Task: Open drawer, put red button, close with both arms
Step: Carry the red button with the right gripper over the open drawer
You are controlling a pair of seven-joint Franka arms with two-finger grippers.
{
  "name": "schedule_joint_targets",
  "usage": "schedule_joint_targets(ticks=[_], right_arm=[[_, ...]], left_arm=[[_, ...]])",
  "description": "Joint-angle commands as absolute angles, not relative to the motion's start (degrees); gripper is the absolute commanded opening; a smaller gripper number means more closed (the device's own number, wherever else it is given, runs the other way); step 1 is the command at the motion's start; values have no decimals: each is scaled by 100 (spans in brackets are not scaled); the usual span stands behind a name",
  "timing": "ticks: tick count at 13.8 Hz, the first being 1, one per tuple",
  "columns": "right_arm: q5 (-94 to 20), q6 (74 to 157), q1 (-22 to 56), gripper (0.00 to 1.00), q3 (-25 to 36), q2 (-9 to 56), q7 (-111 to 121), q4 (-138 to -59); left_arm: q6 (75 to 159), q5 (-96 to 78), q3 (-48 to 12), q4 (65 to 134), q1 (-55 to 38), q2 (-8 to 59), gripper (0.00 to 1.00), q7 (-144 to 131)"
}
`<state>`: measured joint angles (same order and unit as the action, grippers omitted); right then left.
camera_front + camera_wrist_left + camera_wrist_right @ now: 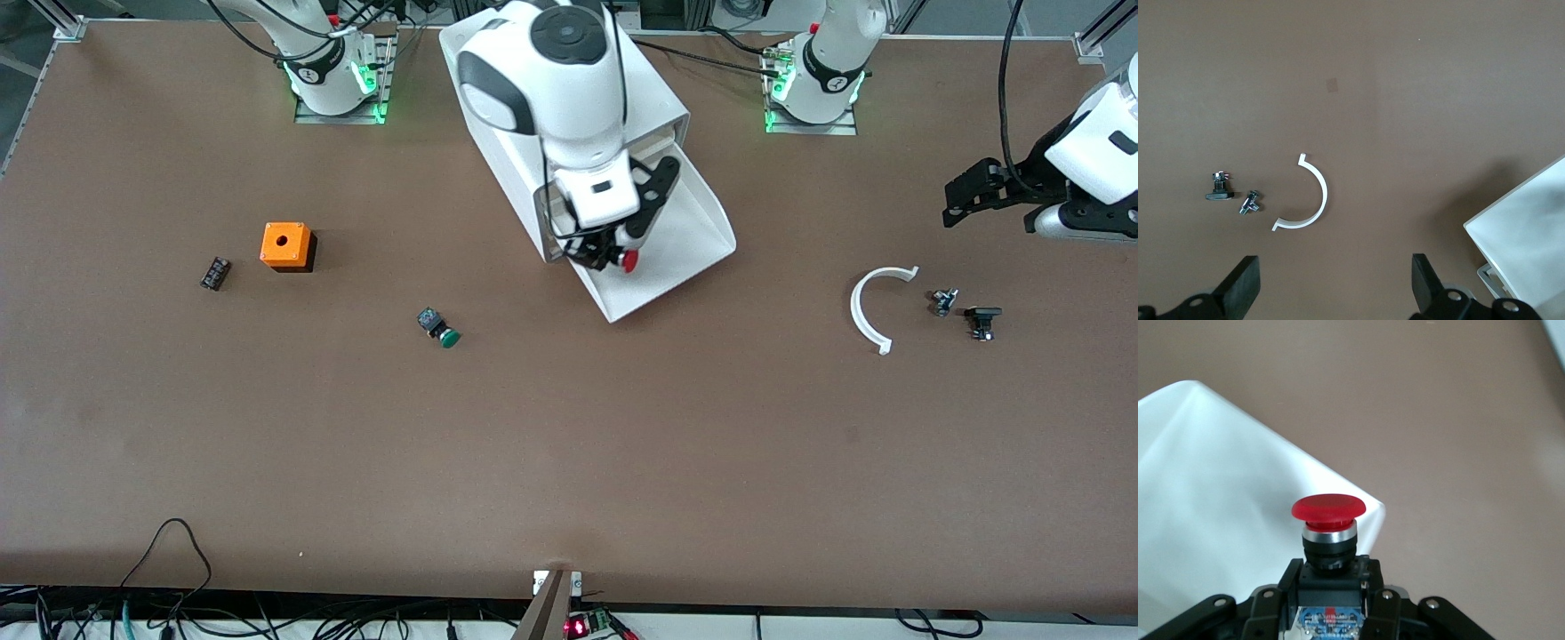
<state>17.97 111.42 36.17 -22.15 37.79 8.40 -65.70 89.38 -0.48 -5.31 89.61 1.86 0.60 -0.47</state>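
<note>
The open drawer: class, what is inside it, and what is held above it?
The drawer shows only bare white floor inside; the part under the arm is covered. The right gripper holds the red button above it. The left gripper waits open, off to the side.

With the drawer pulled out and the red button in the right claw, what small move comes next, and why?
Probably lower a little and release. The right claw is shut on the red button, hanging over the open drawer, so a short descent should drop it inside. The left claw waits open toward its end of the table.
</note>
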Motion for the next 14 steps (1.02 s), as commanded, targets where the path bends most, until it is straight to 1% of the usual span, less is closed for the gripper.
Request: schedule_joint_targets(ticks=[1, 4, 10, 14], right_arm=[[2519, 11084, 3718, 35, -2670, 4017, 1046, -6346], [3365, 10566, 3771, 35, -3127, 4192, 1369, -6372], [3401, 10512, 3771, 35, -3138, 4491, 2898, -6381], [3419, 10529, 3823, 36, -3138, 4614, 3067, -6407]], left_arm=[[8824, 70, -510, 8789, 141, 141, 100, -97], [8824, 70, -510, 8789, 141, 132, 100, -97], [8824, 62, -510, 8789, 141, 132, 100, -97], [8824, 70, -510, 8789, 141, 132, 100, -97]])
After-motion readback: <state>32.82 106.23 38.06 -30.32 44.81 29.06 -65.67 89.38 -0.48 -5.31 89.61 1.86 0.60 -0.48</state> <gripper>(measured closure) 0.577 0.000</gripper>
